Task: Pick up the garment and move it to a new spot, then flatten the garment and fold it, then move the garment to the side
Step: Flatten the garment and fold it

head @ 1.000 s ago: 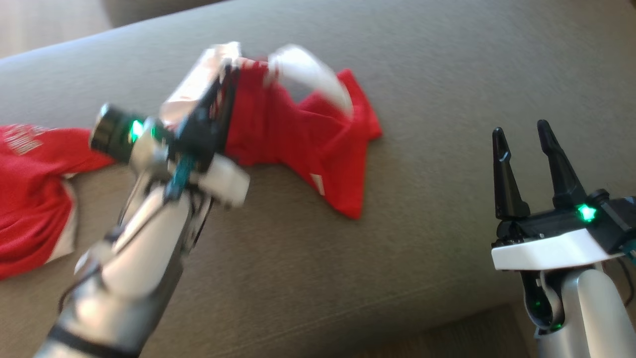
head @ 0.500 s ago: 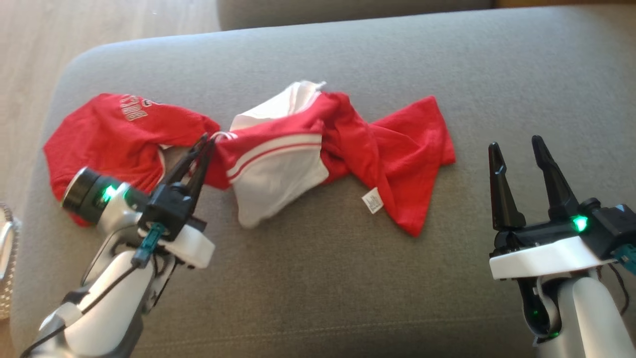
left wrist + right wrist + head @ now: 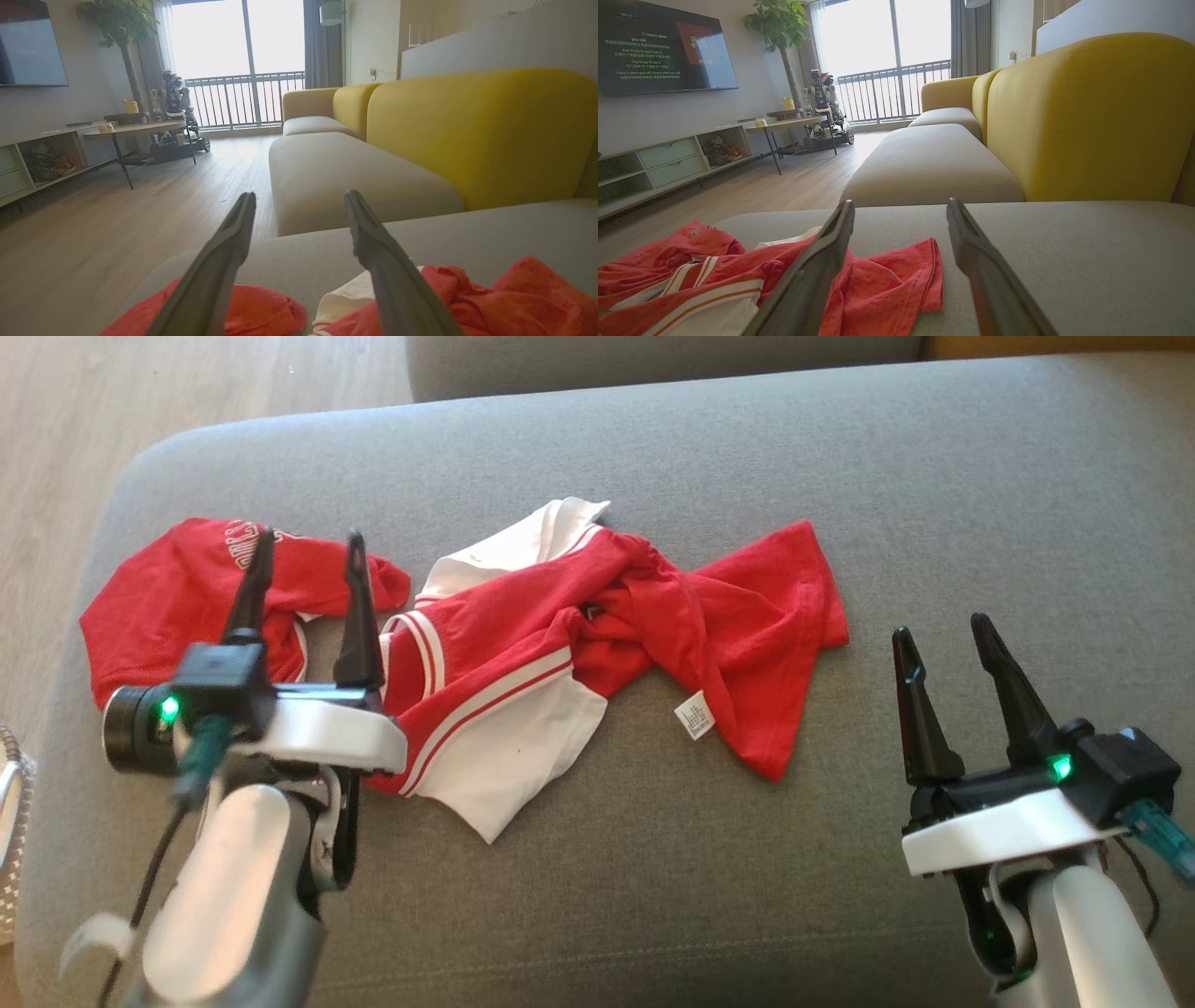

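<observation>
The red-and-white garment (image 3: pixel 523 644) lies crumpled on the grey sofa cushion (image 3: pixel 747 467), centre-left of frame. The left end effector (image 3: pixel 308 537), lower left, and right end effector (image 3: pixel 941 627), lower right, both gape empty

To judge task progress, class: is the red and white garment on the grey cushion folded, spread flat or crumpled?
Crumpled. The garment lies twisted and bunched across the cushion, label showing.
</observation>
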`<state>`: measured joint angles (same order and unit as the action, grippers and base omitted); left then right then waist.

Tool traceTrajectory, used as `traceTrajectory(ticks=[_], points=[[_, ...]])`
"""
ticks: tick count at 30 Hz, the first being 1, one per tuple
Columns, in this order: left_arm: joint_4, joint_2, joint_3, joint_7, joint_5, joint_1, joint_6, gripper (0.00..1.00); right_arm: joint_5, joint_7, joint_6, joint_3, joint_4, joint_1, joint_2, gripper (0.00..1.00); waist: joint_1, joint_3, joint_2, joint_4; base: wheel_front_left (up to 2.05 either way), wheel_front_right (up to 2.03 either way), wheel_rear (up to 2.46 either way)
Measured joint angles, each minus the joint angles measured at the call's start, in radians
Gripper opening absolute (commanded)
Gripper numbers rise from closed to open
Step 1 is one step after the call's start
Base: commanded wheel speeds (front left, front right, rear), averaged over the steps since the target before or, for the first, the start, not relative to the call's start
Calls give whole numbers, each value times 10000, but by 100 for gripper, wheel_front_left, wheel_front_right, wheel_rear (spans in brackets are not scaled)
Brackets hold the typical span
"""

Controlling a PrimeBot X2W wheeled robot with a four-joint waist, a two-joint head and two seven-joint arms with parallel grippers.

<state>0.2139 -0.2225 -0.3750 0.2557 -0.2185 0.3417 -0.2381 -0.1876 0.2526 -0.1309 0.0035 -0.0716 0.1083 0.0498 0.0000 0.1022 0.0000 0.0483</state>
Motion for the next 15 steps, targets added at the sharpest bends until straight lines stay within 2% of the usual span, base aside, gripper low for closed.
traceTrajectory(ticks=[2,5,9,15], points=[[-863,437,525,4,-351,-345,-50,100,36,0,0,-4,-17,-67,2,100,0,12,0,-47,0,0,0],[-1440,775,721,10,-399,-1386,261,100,46,0,0,-15,-36,-280,0,100,0,44,0,-64,0,0,0],[-1313,1133,738,8,-391,-2583,779,100,138,0,0,0,-100,-375,0,100,0,47,0,-32,0,0,0],[-813,1492,589,8,-431,-3012,1569,100,134,0,0,35,-130,-369,0,100,0,43,0,39,0,0,0]])
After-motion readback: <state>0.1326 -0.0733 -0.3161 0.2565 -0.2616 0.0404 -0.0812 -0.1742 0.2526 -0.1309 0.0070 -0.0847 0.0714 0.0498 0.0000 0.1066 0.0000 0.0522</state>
